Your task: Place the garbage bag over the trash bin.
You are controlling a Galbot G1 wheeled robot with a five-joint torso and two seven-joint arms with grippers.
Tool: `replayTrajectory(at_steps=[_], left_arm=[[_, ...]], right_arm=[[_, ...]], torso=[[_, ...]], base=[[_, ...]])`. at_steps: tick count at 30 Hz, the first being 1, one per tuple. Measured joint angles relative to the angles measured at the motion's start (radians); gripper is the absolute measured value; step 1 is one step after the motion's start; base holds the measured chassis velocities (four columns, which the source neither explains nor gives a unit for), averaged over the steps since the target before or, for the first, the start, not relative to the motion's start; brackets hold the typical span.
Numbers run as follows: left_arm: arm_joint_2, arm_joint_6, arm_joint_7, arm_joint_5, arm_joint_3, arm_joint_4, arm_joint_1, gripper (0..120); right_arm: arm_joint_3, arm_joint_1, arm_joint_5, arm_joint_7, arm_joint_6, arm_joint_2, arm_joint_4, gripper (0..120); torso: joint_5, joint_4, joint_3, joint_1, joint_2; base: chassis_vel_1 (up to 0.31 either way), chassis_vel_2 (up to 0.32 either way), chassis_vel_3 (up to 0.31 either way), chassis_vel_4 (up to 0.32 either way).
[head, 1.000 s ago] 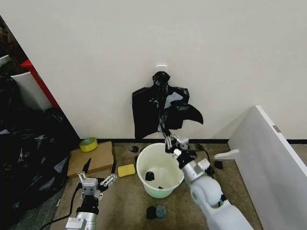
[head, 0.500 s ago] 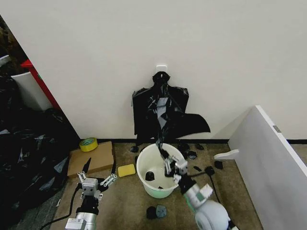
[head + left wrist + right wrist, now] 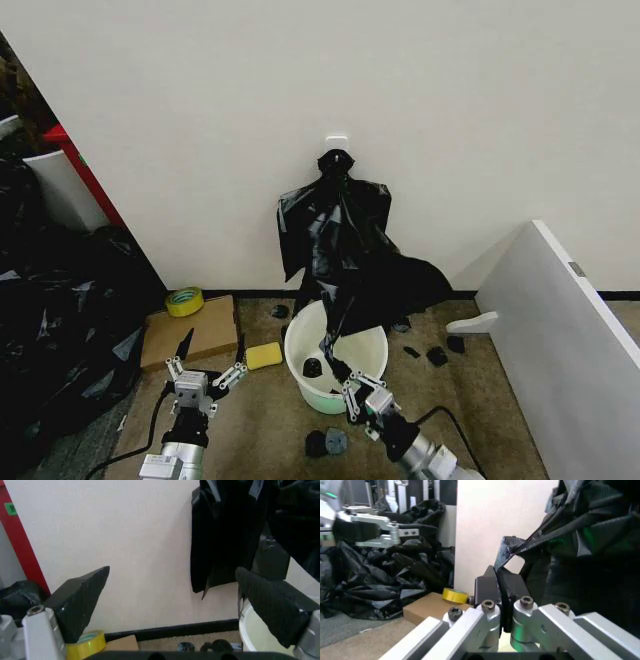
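Black, glossy garbage bag (image 3: pixel 350 270) hung drawn over the trash bin (image 3: pixel 300 345), pinched by the right gripper (image 3: pixel 362 398); the left gripper (image 3: pixel 205 378), wide open, waited. Spreading its mouth over the rim seemed next.

1 trash bin (image 3: pixel 352 352), white. 1 garbage bag (image 3: pixel 370 282) pulled out over it; 1 flat bundle of black bags (image 3: pixel 318 225) on wall. 2 pincers: left pincer (image 3: pixel 207 366), right pincer (image 3: pixel 357 388). 1 yellow sponge (image 3: pixel 264 355), 1 tape roll (image 3: pixel 184 300), 1 cardboard box (image 3: pixel 190 330). Approx. 6 small black bits on floor.
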Motion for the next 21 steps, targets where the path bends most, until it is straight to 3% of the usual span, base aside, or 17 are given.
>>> replayTrajectory(at_steps=[14, 21], left_arm=[[-0.001, -0.01, 0.001, 0.005, 0.001, 0.0, 0.004, 99], [-0.005, -0.013, 0.001, 0.01, 0.001, 0.002, 0.005, 99]], right_arm=[[0.048, -0.043, -0.035, -0.137, 0.09, 0.0, -0.019, 0], [0.046, -0.037, -0.048, -0.118, 0.091, 0.009, -0.022, 0]], torso=[[0.0, 0.0, 0.0, 0.0, 0.0], [0.0, 0.0, 0.0, 0.0, 0.0]], base=[[0.0, 0.0, 0.0, 0.0], [0.0, 0.0, 0.0, 0.0]])
